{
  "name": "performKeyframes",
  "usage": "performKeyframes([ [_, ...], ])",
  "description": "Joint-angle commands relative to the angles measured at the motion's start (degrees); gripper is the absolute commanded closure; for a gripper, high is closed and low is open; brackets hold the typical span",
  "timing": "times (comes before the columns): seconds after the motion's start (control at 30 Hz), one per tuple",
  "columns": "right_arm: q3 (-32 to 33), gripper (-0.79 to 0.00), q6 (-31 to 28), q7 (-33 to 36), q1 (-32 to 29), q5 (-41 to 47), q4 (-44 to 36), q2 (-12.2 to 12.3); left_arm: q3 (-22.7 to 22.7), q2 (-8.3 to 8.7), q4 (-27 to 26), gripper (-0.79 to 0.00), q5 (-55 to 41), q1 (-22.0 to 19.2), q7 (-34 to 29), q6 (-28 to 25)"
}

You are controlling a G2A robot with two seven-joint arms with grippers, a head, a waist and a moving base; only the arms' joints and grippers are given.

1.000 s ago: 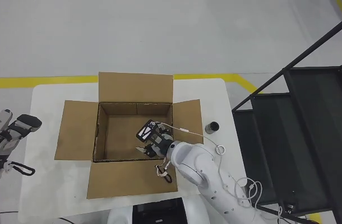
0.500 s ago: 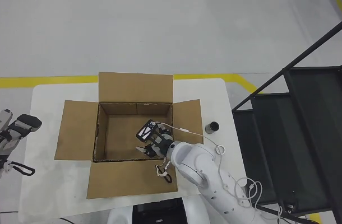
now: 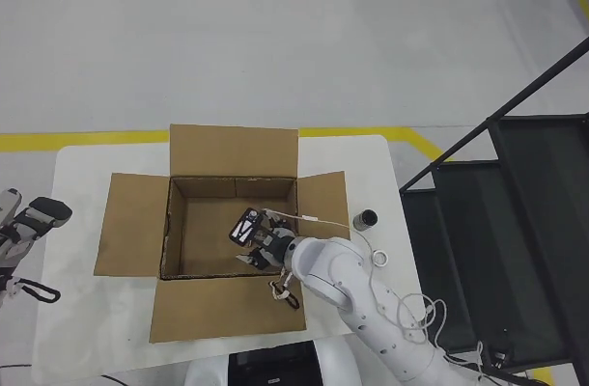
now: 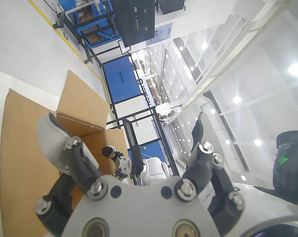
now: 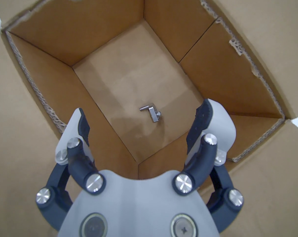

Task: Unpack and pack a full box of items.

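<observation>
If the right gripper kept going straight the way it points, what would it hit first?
Most likely the small metal part on the floor of the box: it lies almost centred ahead of the open right gripper, with nothing showing between.

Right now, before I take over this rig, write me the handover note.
Left gripper: open, empty, at the edge of the white table, away from the open brown cardboard box.
Right gripper: open, empty, above the box.
Things: a small silver metal piece lies on the box floor; a dark cylinder stands on the table beside the box.
Done: box looks almost emptied.
Left: likely lift out the metal piece, then repack.
</observation>
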Motion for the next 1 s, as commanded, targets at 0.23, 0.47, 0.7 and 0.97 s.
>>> performKeyframes([
  [0.23, -4.40, -0.785, -5.31, 6.65, 12.70, 3.93, 14.08, -1.44, 0.00, 0.00, 0.00, -0.785, 0.00, 0.00, 0.00, 0.00],
  [0.47, -9.85, -0.785, -2.85, 7.74, 18.10, -0.29, 21.21, -2.91, 0.00, 0.00, 0.00, -0.785, 0.00, 0.00, 0.00, 0.00],
  [0.7, -13.37, -0.748, -3.81, 10.26, 21.76, 0.81, 27.57, -4.37, 0.00, 0.00, 0.00, -0.785, 0.00, 0.00, 0.00, 0.00],
  [0.97, -15.34, -0.505, -4.14, 10.23, 24.48, 2.06, 32.39, -5.58, 0.00, 0.00, 0.00, -0.785, 0.00, 0.00, 0.00, 0.00],
])
